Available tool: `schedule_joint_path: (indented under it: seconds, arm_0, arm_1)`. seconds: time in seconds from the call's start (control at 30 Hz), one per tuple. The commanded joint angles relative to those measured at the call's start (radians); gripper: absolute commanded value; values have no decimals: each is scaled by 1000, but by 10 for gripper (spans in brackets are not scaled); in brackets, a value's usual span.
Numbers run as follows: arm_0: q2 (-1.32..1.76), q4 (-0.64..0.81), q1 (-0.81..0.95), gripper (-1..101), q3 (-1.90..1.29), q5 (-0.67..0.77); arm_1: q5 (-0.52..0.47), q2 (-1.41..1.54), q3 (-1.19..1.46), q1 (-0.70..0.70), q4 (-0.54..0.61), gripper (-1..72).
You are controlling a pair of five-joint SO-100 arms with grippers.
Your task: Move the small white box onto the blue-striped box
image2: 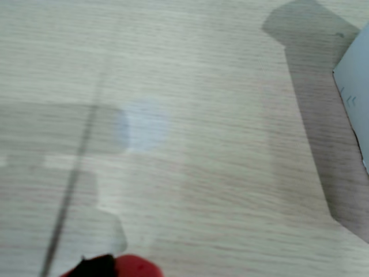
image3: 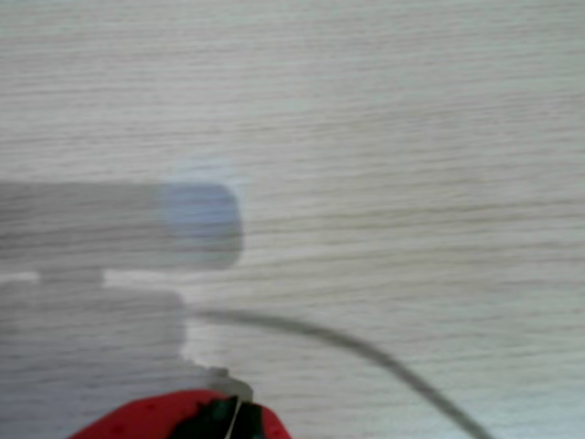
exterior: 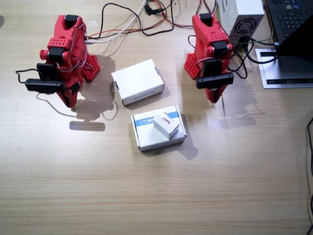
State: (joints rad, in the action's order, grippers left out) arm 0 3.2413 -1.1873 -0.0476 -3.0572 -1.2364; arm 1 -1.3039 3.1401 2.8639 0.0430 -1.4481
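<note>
The small white box (exterior: 165, 126) lies on top of the blue-striped box (exterior: 146, 134), slightly skewed, near the middle of the table. Its red mark faces up. Nothing holds it. My left gripper (exterior: 214, 97) hangs folded by its base, behind and to the side of the boxes, jaws together and empty. My right gripper (exterior: 71, 100) is folded the same way at the other side, far from the boxes, also shut and empty. In each wrist view a red fingertip (image2: 130, 266) (image3: 164, 416) shows above bare wood.
A plain white carton (exterior: 138, 82) lies between the arms, behind the striped one. Its pale corner (image2: 356, 98) edges into a wrist view. Cables (exterior: 142, 22), a grey power unit (exterior: 242, 19) and a laptop (exterior: 293, 19) crowd the back edge.
</note>
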Motion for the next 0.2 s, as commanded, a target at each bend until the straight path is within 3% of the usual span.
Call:
schedule_joint_path:
  seconds: [0.0, 0.17]
  arm_0:
    - [32, -26, 20, 0, 18, -20]
    - [32, -26, 20, 0, 18, -20]
  arm_1:
    - [-35, 26, -11, 38, -20, 2]
    - [-35, 26, -11, 38, -20, 2]
